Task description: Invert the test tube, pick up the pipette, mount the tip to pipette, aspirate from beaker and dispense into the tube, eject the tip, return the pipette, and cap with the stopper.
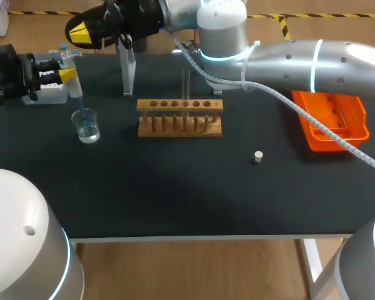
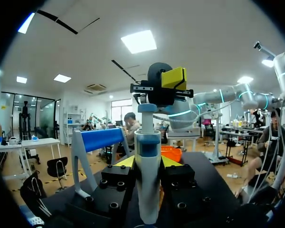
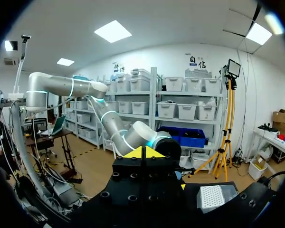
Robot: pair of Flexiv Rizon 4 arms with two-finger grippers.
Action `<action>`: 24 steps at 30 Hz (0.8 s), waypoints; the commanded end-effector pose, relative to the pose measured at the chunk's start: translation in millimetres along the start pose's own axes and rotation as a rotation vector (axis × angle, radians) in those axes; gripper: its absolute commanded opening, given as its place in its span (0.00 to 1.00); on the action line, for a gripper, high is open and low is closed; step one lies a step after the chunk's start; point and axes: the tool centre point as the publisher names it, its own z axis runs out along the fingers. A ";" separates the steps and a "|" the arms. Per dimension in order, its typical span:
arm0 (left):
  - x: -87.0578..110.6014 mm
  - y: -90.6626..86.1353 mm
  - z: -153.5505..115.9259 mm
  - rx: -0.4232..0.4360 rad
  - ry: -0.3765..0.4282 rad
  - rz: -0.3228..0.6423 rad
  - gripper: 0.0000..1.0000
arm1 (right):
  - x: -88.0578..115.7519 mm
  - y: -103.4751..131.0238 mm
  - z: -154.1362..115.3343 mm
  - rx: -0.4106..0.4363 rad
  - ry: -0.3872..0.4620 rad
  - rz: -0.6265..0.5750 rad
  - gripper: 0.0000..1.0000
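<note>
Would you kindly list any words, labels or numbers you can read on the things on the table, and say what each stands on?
None can be read.
The pipette, beaker, rack, orange tray and stopper show no legible print.
If they carry any fine marks, these are too small to tell.

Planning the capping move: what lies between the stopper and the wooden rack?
Nothing. In the head view, only bare black table lies between the stopper and the wooden rack.
</note>
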 end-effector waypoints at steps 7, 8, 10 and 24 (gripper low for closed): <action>-1.1 0.3 0.0 0.000 0.002 0.000 0.00 | -18.9 -11.6 14.5 -0.010 -0.012 0.004 0.00; -1.1 0.3 0.0 0.000 0.002 0.000 0.00 | -20.3 -12.7 16.0 -0.010 -0.014 0.004 0.00; -1.1 0.3 0.0 0.000 0.002 0.000 0.00 | -22.5 -15.3 19.0 -0.008 -0.019 0.005 0.00; -1.1 0.3 0.0 0.000 0.002 0.000 0.00 | -40.2 -27.4 31.6 -0.014 -0.061 0.039 0.00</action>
